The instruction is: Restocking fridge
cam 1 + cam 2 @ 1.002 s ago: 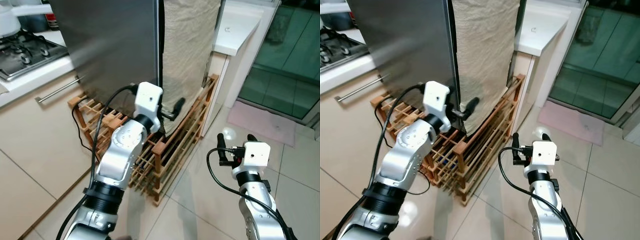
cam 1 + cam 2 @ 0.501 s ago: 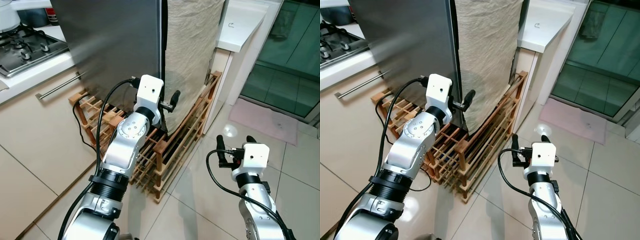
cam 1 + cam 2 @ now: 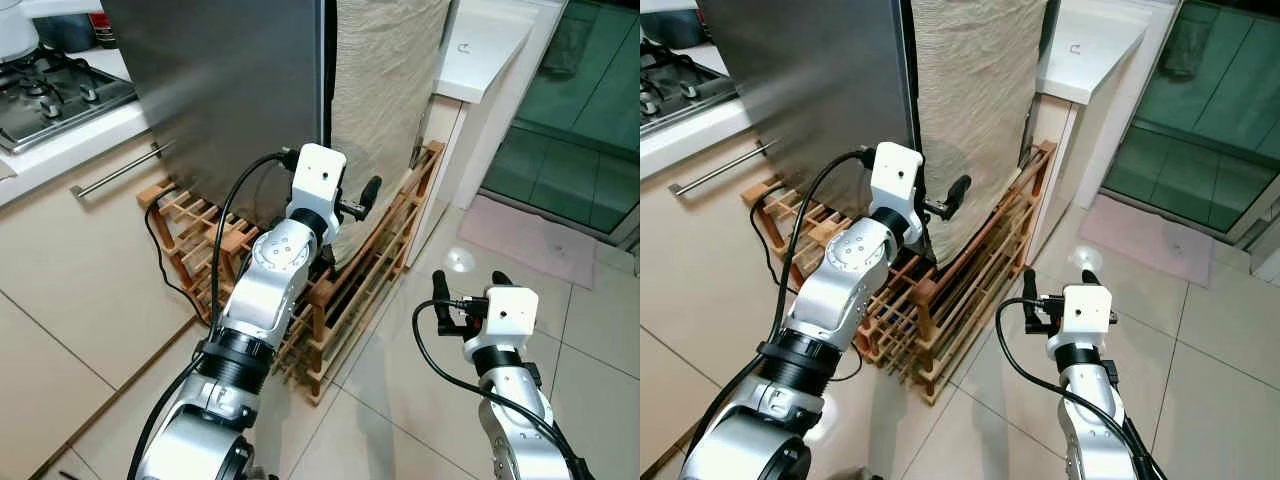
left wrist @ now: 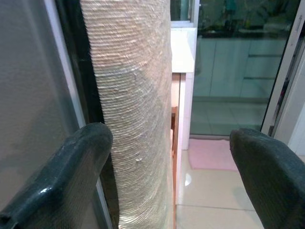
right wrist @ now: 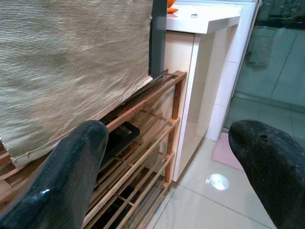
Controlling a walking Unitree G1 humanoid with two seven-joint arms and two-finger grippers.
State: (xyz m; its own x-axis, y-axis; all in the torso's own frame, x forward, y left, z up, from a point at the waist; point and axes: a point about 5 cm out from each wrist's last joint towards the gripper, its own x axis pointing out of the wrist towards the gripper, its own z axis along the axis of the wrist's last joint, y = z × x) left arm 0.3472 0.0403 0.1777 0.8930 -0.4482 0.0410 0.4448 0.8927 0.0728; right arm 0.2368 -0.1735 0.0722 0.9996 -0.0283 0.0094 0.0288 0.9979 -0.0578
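Kitchen, glossy beige floor tiles (image 3: pixel 400 400), cream cabinet fronts with a long metal bar handle (image 3: pixel 115 172), gas hob (image 3: pixel 50 90) on a white counter at far left. Glass door with green tint and a pink mat (image 3: pixel 525 235) to the right.

Fridge (image 3: pixel 225 90) stands ahead at the middle: tall, flat brushed-steel door, dull grey sheen, dark vertical edge along its right side. Door appears closed. Its side face is draped with a beige woven cloth (image 3: pixel 385 80), ribbed coarse texture, wrinkled, hanging down to the rack. A slatted wooden rack (image 3: pixel 350 290), reddish-brown thin bars, wraps around the fridge base; a flat black object lies on a lower shelf in the right wrist view (image 5: pixel 121 136). White counter (image 3: pixel 485 50) with square corner just right of the fridge.

Left gripper (image 3: pixel 362 198) raised at the fridge's front right edge, just beside the cloth, fingers spread wide, nothing between them; in the left wrist view one rounded black fingertip (image 4: pixel 83 157) sits in front of the steel door, the other well off toward the glass door. Touching or not: cannot tell.

Right gripper (image 3: pixel 465 290) high over the floor tiles, right of the rack, fingers wide apart, empty, pointing toward the rack and cloth.
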